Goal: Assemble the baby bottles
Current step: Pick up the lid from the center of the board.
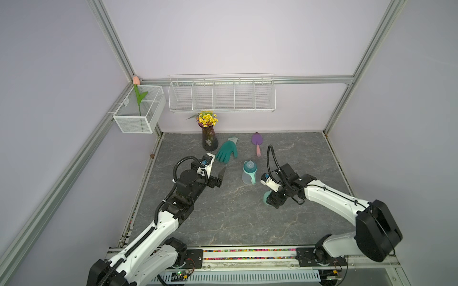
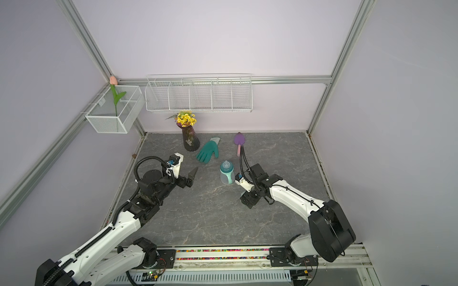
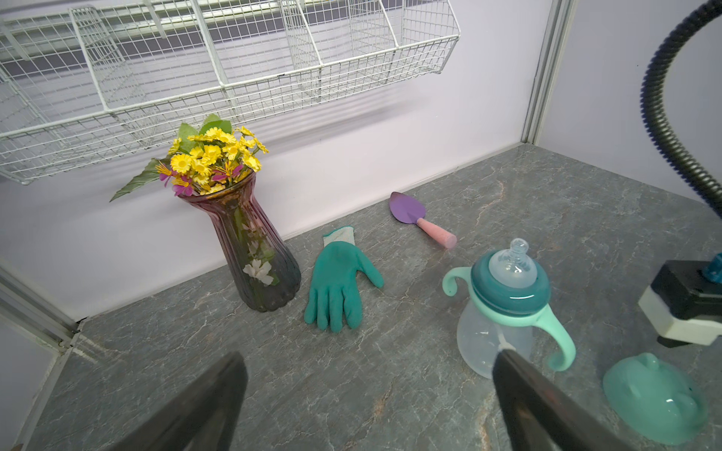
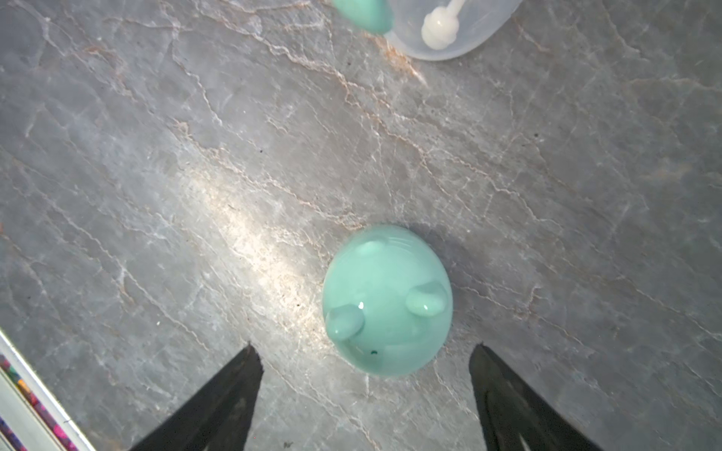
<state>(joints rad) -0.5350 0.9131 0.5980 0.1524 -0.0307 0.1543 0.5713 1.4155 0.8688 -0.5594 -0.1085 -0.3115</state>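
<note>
The baby bottle (image 1: 249, 173) (image 2: 226, 173) stands upright mid-table: frosted body, mint two-handled ring (image 3: 547, 324), teal collar (image 3: 508, 293) with a clear nipple, and a white straw (image 4: 439, 25) inside. Its mint domed cap (image 4: 386, 300) (image 3: 656, 402) lies dome-up on the table to the bottle's right. My right gripper (image 4: 365, 345) hangs open just above the table, and the cap sits just beyond its fingertips, untouched. In a top view that gripper (image 1: 270, 201) hides most of the cap. My left gripper (image 3: 369, 355) (image 1: 220, 177) is wide open and empty, left of the bottle.
A dark ribbed vase of yellow flowers (image 1: 210, 141), a teal glove (image 1: 226, 152) and a purple trowel (image 1: 256, 143) lie near the back wall. A white wire shelf (image 1: 221, 94) and a mesh basket (image 1: 138, 111) holding a tulip hang on the walls.
</note>
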